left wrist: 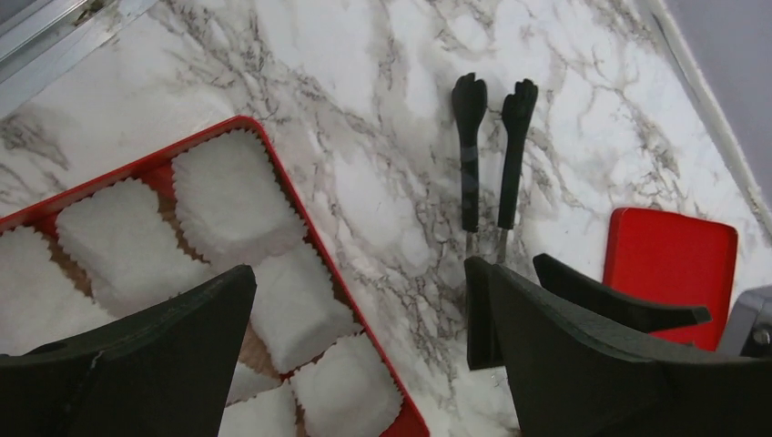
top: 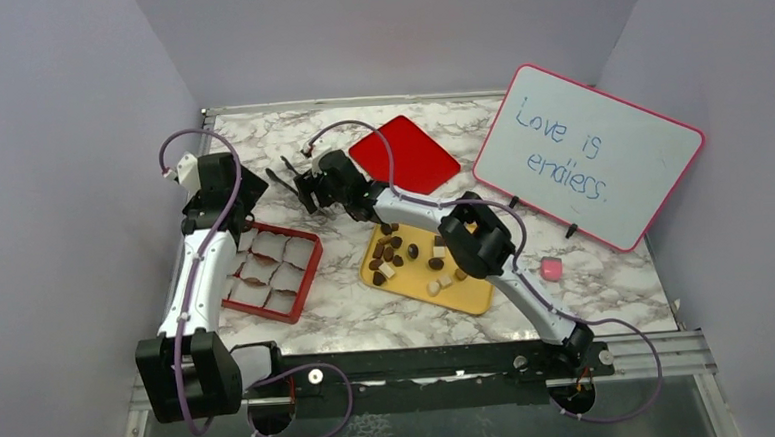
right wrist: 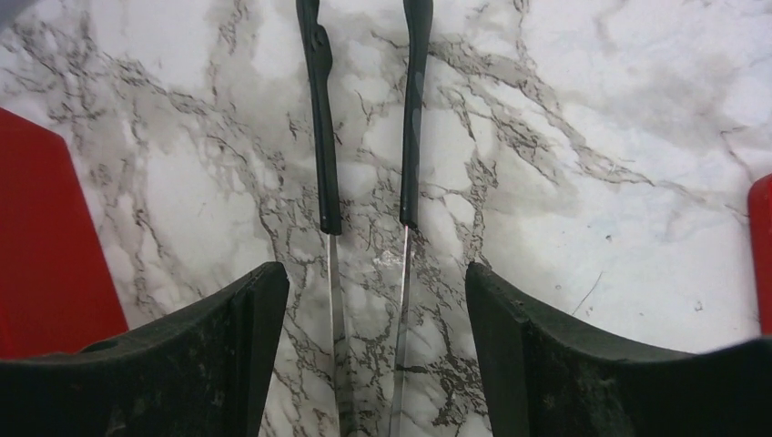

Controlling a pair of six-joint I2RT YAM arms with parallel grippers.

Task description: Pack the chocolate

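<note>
Black tongs (left wrist: pixel 469 164) between red tray (left wrist: pixel 319 241) and lid (left wrist: pixel 669 264)

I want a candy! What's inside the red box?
White crinkled paper cups, one per compartment of the red box. I cannot tell whether any is filled. The left arm hides the box's left edge from above.

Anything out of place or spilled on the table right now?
No spill: the chocolate all sits on the yellow tray. The only stray is a small pink block, alone on the marble table right of the tray. The red lid lies apart from the red box, at an angle.
</note>
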